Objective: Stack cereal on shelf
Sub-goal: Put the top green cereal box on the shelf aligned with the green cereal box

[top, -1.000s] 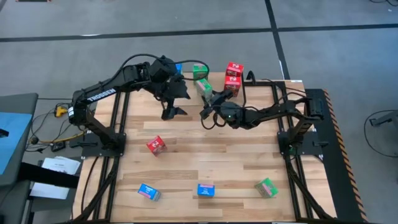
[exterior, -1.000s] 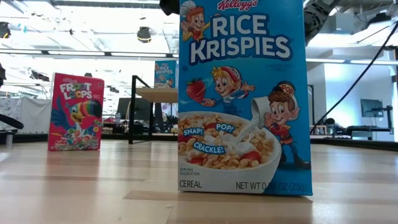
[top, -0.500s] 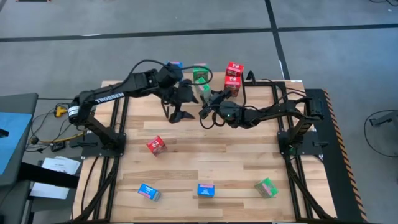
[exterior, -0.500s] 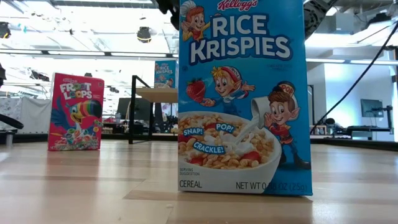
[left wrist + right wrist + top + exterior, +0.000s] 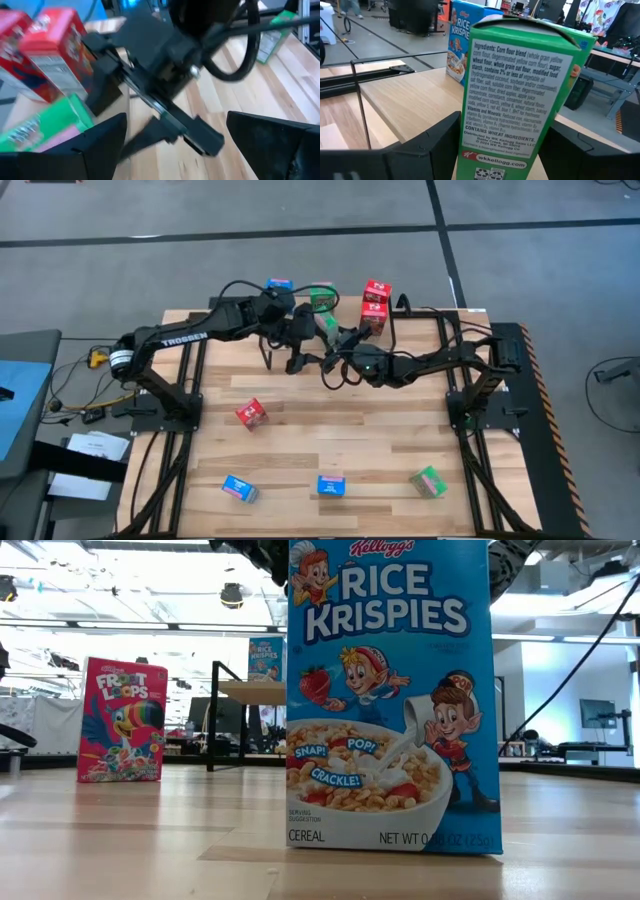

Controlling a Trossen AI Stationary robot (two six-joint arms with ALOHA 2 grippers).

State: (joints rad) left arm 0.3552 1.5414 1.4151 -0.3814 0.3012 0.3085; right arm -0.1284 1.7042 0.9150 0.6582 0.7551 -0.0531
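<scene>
My right gripper (image 5: 500, 160) is shut on a green cereal box (image 5: 520, 95), which it holds just before the shelf (image 5: 405, 95). On the shelf stand a blue box (image 5: 280, 284), a green box (image 5: 320, 298) and two red boxes (image 5: 375, 300). My left gripper (image 5: 297, 361) hangs open and empty just left of the right gripper, facing it. A red box (image 5: 250, 413), two blue boxes (image 5: 238, 488) (image 5: 331, 485) and a green box (image 5: 428, 480) stand on the tabletop nearer the front. My right gripper pinches the green box between its two fingers (image 5: 435, 145), on the lower part of its two broad sides (image 5: 470, 145). The fingers reach in about level, from the table's right and near side. The box stands upright in the hold, its ingredients panel toward the wrist.
The low view is half filled by the blue box (image 5: 390, 690) close to the camera, with the red box (image 5: 122, 720) to its left. The right arm's cables (image 5: 420, 330) run toward the table's right edge. Open tabletop lies in the middle.
My left gripper has come down and toward the table's right and near side, tipping more level, and now hangs close beside the right gripper, still open. The blue box on the shelf, covered by the left arm before, now shows. My right gripper and its green box have kept still.
</scene>
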